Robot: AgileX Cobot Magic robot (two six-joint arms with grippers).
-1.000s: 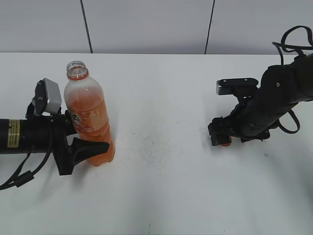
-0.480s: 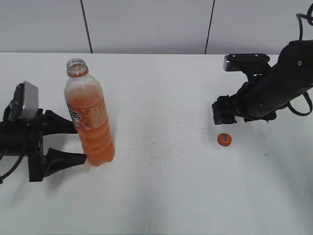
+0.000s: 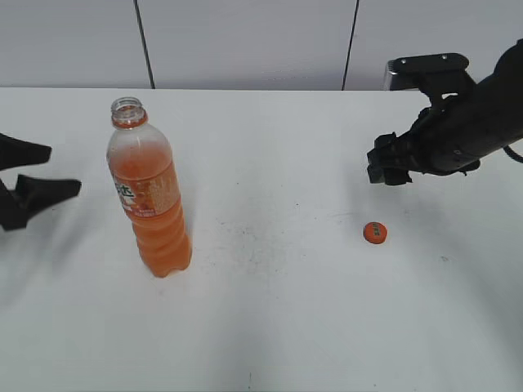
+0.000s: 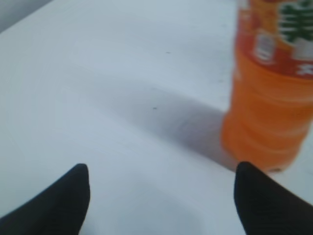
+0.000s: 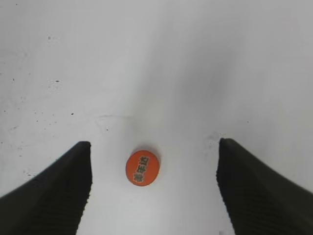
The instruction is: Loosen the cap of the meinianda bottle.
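Standing alone on the bench [image 3: 270, 327], the bottle [image 3: 151, 196] has its neck bare and uncapped. And there's the cap [image 3: 374, 233], lying flat on the bench well apart from the bottle, over on the right side, printed face up in the right wrist view [image 5: 142, 167].

Left end effector [image 3: 37, 192] sits at the far left edge, fingers spread wide, holding nothing, with clear bench between it and the bottle. The left wrist view shows the bottle's ribbed base [image 4: 266, 127] ahead and to the right of the open fingers.

Right end effector [image 3: 388, 167] hangs above the bench, up and slightly right of the cap; its two dark fingers [image 5: 54, 188] stand wide apart with the cap below between them, untouched.

By the look of it the loosening is done and more: the cap is fully off. What remains is only for both arms to clear away without knocking the upright open bottle.
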